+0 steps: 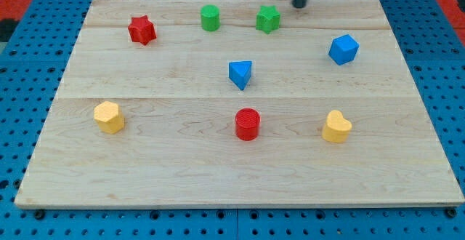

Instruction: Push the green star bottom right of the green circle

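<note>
Hanging upright from the view's top, the rod is seen with my tip (299, 6) bare, touching nothing, just upper right of the green star (268, 19), itself right of the green circle (210, 17).

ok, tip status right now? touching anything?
My tip: no gripper, holds nothing; at the view's top, just up-right of the green star, apparently not touching it.

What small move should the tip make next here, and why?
Probably slide my tip slightly left to get directly above the green star, then push toward the view's bottom. The star sits level with the green circle, to its right, and my tip is just up-right of the star, not touching.
</note>
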